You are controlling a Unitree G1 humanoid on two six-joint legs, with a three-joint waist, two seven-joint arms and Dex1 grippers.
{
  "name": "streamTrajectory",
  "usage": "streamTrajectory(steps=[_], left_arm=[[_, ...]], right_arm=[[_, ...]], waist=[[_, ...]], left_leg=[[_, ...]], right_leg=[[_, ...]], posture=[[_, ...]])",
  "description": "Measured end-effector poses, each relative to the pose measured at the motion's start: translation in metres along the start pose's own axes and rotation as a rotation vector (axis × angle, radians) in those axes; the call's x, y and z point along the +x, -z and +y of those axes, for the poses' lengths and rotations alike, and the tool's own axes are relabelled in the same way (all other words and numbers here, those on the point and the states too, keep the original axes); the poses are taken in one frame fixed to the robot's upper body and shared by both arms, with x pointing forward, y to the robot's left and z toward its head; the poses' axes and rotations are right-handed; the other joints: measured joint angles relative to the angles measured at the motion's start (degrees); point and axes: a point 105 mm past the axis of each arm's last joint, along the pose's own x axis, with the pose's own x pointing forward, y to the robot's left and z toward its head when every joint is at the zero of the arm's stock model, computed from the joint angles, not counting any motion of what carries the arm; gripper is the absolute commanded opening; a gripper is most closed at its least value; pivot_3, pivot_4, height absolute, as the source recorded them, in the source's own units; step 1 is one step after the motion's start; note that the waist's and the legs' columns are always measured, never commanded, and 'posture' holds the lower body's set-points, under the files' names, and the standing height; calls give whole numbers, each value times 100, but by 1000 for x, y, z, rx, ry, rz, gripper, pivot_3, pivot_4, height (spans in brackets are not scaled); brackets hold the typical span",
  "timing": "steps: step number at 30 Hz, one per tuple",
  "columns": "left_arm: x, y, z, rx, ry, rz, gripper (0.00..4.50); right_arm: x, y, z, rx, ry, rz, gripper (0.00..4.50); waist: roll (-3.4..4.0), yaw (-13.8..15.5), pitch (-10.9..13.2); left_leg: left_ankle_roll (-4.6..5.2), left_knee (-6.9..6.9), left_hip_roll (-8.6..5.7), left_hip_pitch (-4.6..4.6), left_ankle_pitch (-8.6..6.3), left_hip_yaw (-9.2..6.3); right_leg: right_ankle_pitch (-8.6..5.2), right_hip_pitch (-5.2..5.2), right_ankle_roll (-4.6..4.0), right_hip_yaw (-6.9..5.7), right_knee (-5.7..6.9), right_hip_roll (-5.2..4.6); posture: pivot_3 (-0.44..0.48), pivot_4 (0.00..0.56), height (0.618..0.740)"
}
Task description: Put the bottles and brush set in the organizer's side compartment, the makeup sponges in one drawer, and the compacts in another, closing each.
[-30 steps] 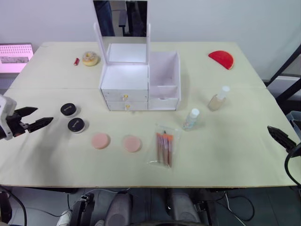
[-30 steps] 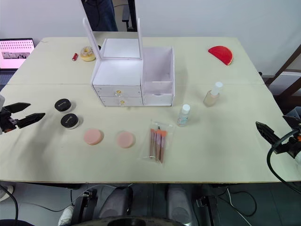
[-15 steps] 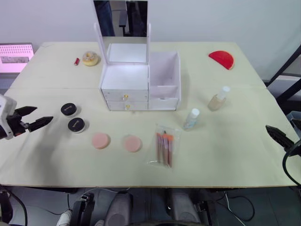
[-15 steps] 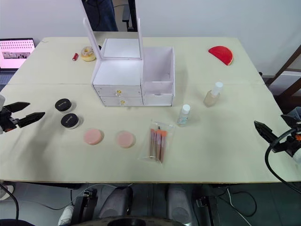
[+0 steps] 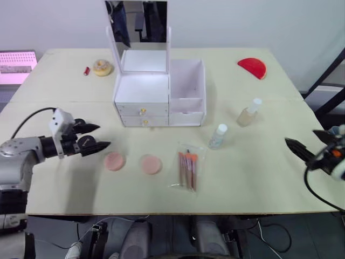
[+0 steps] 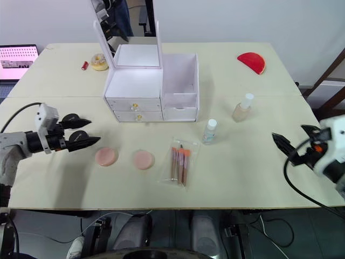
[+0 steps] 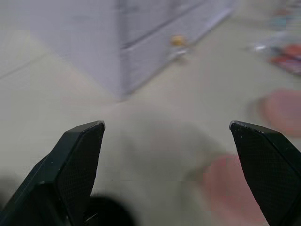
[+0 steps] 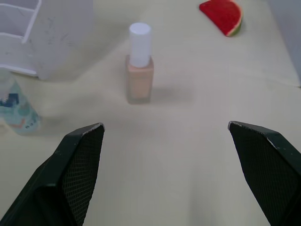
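Observation:
The white organizer [image 5: 143, 89] stands mid-table with a mirror on top, an open side compartment [image 5: 187, 81] and two shut drawers with gold knobs [image 5: 143, 111]. Two pink makeup sponges [image 5: 114, 161] [image 5: 151, 164] lie in front of it, next to the bagged brush set [image 5: 187, 170]. A small clear bottle [image 5: 219, 136] and a beige bottle [image 8: 139, 70] stand to the right. My left gripper [image 5: 92, 137] is open and low, left of the sponges, covering the compacts. A dark edge [image 7: 106, 214] shows between its fingers. My right gripper [image 6: 294, 136] is open, right of the bottles.
A red watermelon-slice toy [image 5: 252, 67] lies at the back right. A donut-shaped item [image 5: 103, 67] and a small red thing [image 5: 87, 70] sit at the back left. A pink screen [image 5: 16, 60] is beyond the left edge of the table [image 5: 269, 189].
My left gripper has moved right, onto the spot where the two black compacts lay. My right gripper has come leftward over the table, towards the bottles.

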Motion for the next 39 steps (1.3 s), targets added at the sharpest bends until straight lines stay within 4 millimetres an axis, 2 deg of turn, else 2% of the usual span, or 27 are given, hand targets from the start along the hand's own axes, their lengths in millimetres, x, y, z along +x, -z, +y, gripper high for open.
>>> streamTrajectory(steps=[6, 10, 12, 15, 24, 32, 35, 38, 39], left_arm=[[19, -31, -36, 47, 155, -40, 4478], [25, -45, -57, 66, 228, -59, 4478], [26, -49, -62, 65, 241, -59, 4478], [29, -67, -69, 75, 260, -69, 4478], [30, -108, -86, 131, 294, -53, 4478], [31, -112, -87, 129, 289, -59, 4478], [31, -112, -87, 129, 281, -58, 4500], [31, -112, -86, 129, 278, -59, 4500], [31, -112, -86, 129, 277, -59, 4500]], right_arm=[[44, -25, 17, -4, 3, -22, 4500], [71, -24, 15, 20, 48, 33, 4500], [80, -22, 15, 34, 56, 51, 4500], [97, -20, 19, 51, 51, 78, 4500], [122, -11, 13, 96, 96, 87, 4500], [130, -15, 16, 121, 93, 51, 4500], [130, -16, 17, 128, 89, 47, 3628], [131, -17, 19, 132, 84, 41, 2138], [131, -18, 20, 133, 82, 38, 1517]], waist=[[4, 8, 1], [6, 30, 3], [7, 35, 4], [7, 28, 5], [8, 0, 6], [11, -15, 8], [11, -9, 8], [11, -6, 8], [11, -6, 8]], left_leg=[[1, 4, 0, -2, 0, 0], [2, -4, -1, -11, -1, -1], [5, -5, -1, -13, -2, 0], [6, -3, -2, -14, -3, -1], [6, -3, -2, -12, -3, -1], [6, -3, -2, -11, -3, -1], [6, -3, -2, -11, -3, -1], [6, -3, -2, -10, -3, -1], [6, -3, -2, -10, -3, -1]], right_leg=[[1, -1, -2, 0, -2, 0], [6, -4, -12, 0, -7, 0], [4, -5, -8, 0, -9, 0], [3, -6, -7, 0, -9, 1], [4, -6, -6, 1, -7, 2], [4, -6, -6, 1, -5, 4], [4, -6, -6, 2, -5, 4], [4, -6, -6, 2, -5, 4], [4, -6, -6, 2, -5, 4]], posture=[[0, 150, 740], [0, 150, 740], [0, 150, 740], [0, 150, 740], [0, 150, 740], [0, 150, 740], [0, 150, 740], [0, 150, 740], [0, 150, 740]])
